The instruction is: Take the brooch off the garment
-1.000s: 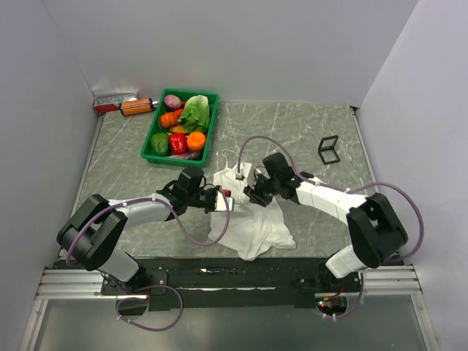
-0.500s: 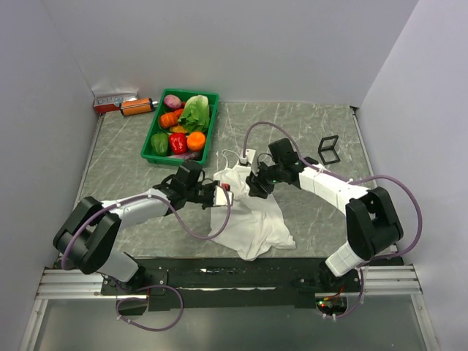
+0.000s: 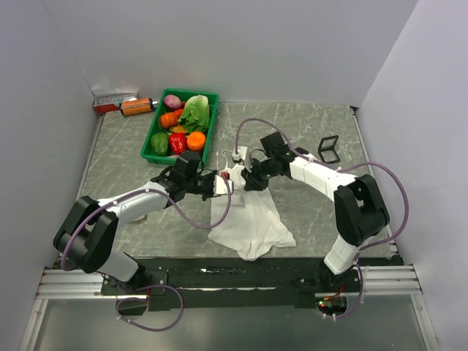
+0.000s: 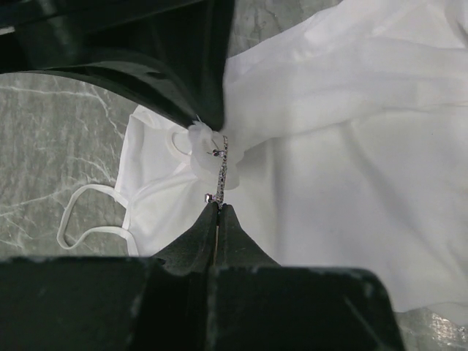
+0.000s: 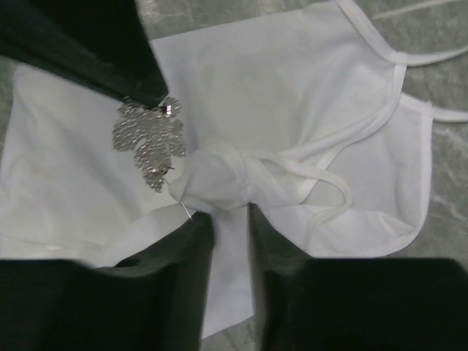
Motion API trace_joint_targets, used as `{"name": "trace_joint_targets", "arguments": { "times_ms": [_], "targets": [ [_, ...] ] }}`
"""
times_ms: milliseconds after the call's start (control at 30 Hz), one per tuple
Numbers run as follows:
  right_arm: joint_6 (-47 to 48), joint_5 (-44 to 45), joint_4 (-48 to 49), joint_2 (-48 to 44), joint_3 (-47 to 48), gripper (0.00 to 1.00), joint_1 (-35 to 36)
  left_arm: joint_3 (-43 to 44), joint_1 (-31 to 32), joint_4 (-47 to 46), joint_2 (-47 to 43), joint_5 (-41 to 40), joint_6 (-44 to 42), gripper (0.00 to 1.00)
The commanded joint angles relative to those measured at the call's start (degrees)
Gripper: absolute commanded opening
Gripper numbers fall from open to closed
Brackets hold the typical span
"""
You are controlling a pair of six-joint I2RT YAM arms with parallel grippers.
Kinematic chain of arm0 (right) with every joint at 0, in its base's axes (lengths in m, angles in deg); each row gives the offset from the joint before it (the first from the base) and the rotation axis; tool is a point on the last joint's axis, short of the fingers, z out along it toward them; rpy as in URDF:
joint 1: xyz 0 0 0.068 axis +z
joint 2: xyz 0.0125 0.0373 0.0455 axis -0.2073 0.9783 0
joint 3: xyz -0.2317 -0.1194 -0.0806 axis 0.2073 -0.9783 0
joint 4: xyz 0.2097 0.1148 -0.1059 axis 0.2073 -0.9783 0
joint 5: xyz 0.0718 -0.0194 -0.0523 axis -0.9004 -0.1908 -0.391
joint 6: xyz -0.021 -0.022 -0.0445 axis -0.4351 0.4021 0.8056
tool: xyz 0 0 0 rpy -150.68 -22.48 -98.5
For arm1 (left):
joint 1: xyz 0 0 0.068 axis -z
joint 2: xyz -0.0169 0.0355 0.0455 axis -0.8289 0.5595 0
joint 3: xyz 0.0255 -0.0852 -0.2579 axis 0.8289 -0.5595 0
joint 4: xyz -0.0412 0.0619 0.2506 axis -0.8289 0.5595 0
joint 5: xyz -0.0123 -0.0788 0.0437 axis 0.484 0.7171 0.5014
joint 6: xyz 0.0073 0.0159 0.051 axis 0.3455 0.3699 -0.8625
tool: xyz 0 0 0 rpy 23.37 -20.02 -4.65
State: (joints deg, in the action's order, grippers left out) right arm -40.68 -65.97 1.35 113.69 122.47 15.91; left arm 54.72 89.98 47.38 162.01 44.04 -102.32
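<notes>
On the grey marble tabletop (image 3: 307, 124), with left gripper (image 4: 219, 208) clenched on the silver leaf brooch (image 5: 148, 139) and right gripper (image 5: 228, 216) closing on the bunched white top (image 5: 292, 88) beside it, pull its pin straight out.

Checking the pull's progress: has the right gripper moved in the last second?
Yes. The right gripper has moved up the table, away from the arm bases and closer to the green basket.

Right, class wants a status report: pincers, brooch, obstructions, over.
Left pincer shut on brooch. Right pincer closing on garment beside it. Brooch against bunched cloth, not yet free. Green crate stands apart.
</notes>
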Motion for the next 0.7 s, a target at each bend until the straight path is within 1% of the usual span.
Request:
{"name": "trace_joint_targets", "arguments": {
  "times_ms": [0, 33, 133, 200, 233, 267, 300, 333, 367, 400, 433, 467, 500, 533, 567, 600, 633, 667],
  "targets": [
    [-7.1, 2.1, -0.2, 2.3, 5.4, 0.19, -3.8, 3.4, -1.8, 2.7, 0.9, 0.8, -0.9, 0.01],
    [-8.0, 2.8, -0.5, 2.4, 5.8, 0.16, -4.8, 3.7, -2.3, 5.6, 1.5, 0.9, -2.6, 0.01],
    [-7.5, 6.8, -1.5, 1.2, 6.1, 0.14, -9.0, 3.9, -4.4, 8.6, 2.1, 1.3, -7.0, 0.01],
    [-7.0, 9.8, -1.9, 0.3, 6.8, 0.14, -10.4, 2.3, -5.0, 7.9, 1.8, 1.2, -8.3, 0.01],
    [-7.2, 10.6, -2.0, 0.3, 7.2, 0.16, -11.3, 1.4, -5.0, 7.1, 1.3, 1.0, -9.1, 0.01],
    [-8.3, 12.0, -2.1, 0.1, 7.6, 0.21, -11.3, 0.4, -4.9, 3.5, 0.9, 1.0, -9.3, 0.01],
    [-9.4, 12.3, -2.0, -0.4, 8.1, 0.27, -11.3, -2.5, -4.1, 0.1, 0.5, -1.4, -9.1, 0.01],
    [-10.8, 12.2, -2.2, -0.7, 8.4, 0.39, -11.2, -4.6, -3.4, -4.5, -1.0, -3.5, -7.8, 0.01],
    [-14.0, 11.3, -2.5, -1.3, 8.6, 0.43, -10.9, -6.6, -2.7, -12.1, -1.7, -5.4, -7.4, 0.01],
    [-15.8, 8.3, -2.8, -2.4, 8.9, 0.47, -10.7, -9.8, -1.8, -16.2, -2.3, -6.7, -7.1, 0.01],
    [-17.9, 7.0, -2.4, -2.9, 8.9, 0.53, -10.6, -11.2, -1.3, -19.9, -3.1, -11.5, -5.1, 0.01],
    [-22.6, 5.2, -2.0, -3.5, 8.6, 0.54, -10.4, -12.4, -0.7, -23.1, -3.3, -13.9, -4.2, 0.01],
    [-24.7, 1.0, -1.4, -4.0, 7.9, 0.55, -10.3, -13.5, 0.1, -26.9, -3.5, -15.9, -3.5, 0.01],
    [-26.5, -1.2, -1.2, -3.8, 7.7, 0.56, -10.0, -13.6, 0.5, -27.8, -3.7, -19.9, -2.0, 0.01],
    [-29.2, -2.3, -1.3, -3.5, 8.0, 0.55, -9.6, -13.5, 0.8, -28.1, -3.9, -21.5, -1.1, 0.01],
    [-30.1, -3.3, -1.5, -2.0, 8.9, 0.52, -8.5, -12.8, 1.2, -28.2, -4.0, -23.4, 0.2, 0.01],
    [-30.5, -4.2, -2.0, -1.1, 9.5, 0.47, -7.8, -12.7, 1.4, -28.6, -4.4, -26.4, 1.0, 0.01],
    [-31.1, -3.8, -2.0, -0.3, 10.0, 0.45, -7.1, -12.5, 1.5, -29.0, -4.7, -28.0, 1.8, 0.01]
  ]
}}
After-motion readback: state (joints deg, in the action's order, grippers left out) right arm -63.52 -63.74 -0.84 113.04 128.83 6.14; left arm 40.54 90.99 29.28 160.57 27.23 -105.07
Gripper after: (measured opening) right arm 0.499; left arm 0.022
